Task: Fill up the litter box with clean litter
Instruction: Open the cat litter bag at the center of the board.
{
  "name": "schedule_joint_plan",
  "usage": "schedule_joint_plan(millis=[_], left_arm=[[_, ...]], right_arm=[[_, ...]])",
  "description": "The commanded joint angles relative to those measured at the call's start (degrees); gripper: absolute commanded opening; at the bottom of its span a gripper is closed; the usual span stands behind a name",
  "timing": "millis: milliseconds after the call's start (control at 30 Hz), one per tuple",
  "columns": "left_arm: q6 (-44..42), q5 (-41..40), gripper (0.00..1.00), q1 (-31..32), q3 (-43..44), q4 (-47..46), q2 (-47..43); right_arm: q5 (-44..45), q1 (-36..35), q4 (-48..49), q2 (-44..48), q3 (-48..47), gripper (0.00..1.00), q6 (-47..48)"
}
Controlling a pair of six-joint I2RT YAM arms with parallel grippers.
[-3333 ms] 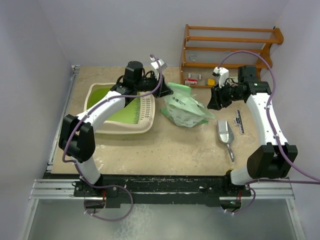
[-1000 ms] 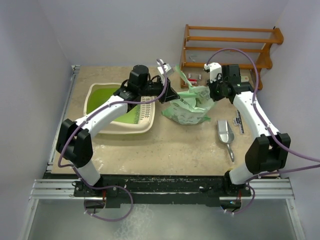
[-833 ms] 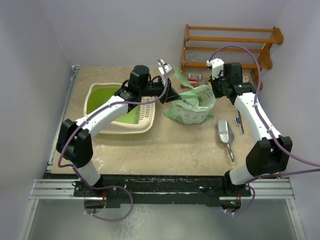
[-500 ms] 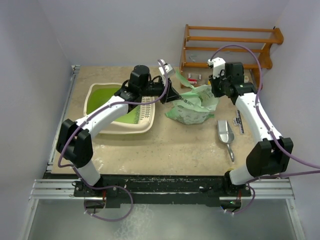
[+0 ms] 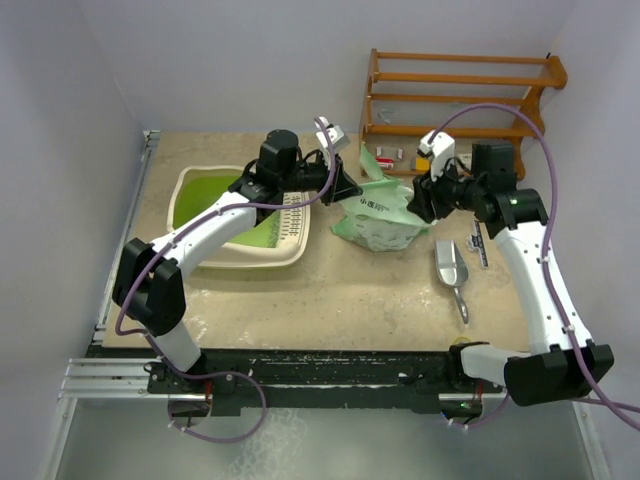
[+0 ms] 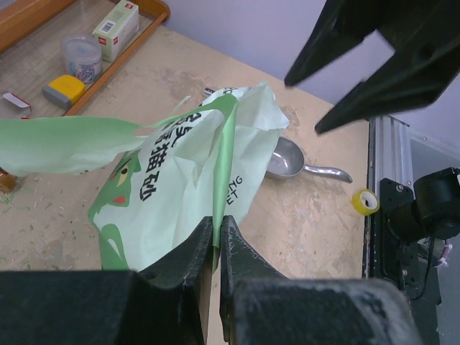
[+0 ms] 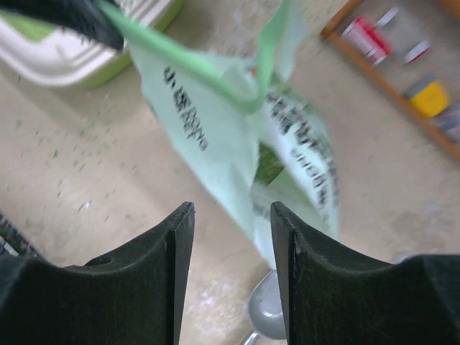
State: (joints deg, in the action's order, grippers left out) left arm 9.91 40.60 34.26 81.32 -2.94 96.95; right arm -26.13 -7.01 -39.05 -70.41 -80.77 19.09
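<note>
The litter box [image 5: 250,262], one large rounded cream plastic tray with a lime-green inside and a slotted cream rim section, sits at the table's left, partly under the left arm. Just to its right lies a single pale green printed plastic bag [image 5: 380,215], crumpled. The left gripper [image 5: 348,185] holds the bag's upper edge. The right gripper [image 5: 418,195] hangs beside the bag's right side.

There is one silver metal scoop [image 5: 450,265], near the bag on its right, and one orange-brown wooden rack [image 5: 460,95] at the back.

The left wrist view shows the fingers [image 6: 194,251] pressed together on a fold of the bag [image 6: 180,187], with the right gripper [image 6: 305,104] spread above the scoop [image 6: 287,158]. Only here do a yellow tape roll [image 6: 366,201] and a small white box [image 6: 115,20] on the rack show clearly.

The right wrist view shows its own fingers [image 7: 176,237] well apart, gripping nothing. The bag [image 7: 215,129] is beyond them, and a corner of the litter box [image 7: 43,57] is at upper left. I cannot make out pellets in any view.
</note>
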Motion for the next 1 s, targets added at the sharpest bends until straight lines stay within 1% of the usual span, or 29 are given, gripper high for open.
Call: schedule_joint_plan(millis=[0,167,500,733,867,900,933,967], left_arm=[[1.83,-0.49,0.03,0.15,0.75,-3.68,-2.18],[2.74,-0.26,0.03,0.38,0.33,-4.21,-2.12],[2.13,-0.14,0.03,0.47,0.16,-2.55,-2.18],[2.39,0.70,0.03,0.55,0.67,-3.13,-1.13],[2.18,1.03,0.03,0.55,1.01,-2.48,-0.38],[1.94,1.03,0.04,0.53,1.05,-2.09,-0.17],[1.80,0.98,0.05,0.50,1.06,-1.81,0.01],[1.64,0.68,0.07,0.57,1.06,-1.47,0.14]], right_arm=[[-4.52,0.23,-5.99,-1.05,4.84,0.49,5.21],[-1.17,0.23,-1.49,0.05,9.16,0.49,3.68],[2.71,0.23,0.54,-1.26,8.53,0.48,5.09],[-3.27,0.24,-3.22,-7.44,8.66,0.47,9.08],[-5.15,0.24,-2.14,-9.66,8.75,0.45,9.32],[-5.83,0.24,-2.03,-10.24,8.53,0.40,9.10],[-6.46,0.24,-2.37,-10.88,8.01,0.26,9.13],[-7.08,0.24,-3.26,-11.35,7.13,0.10,9.35]])
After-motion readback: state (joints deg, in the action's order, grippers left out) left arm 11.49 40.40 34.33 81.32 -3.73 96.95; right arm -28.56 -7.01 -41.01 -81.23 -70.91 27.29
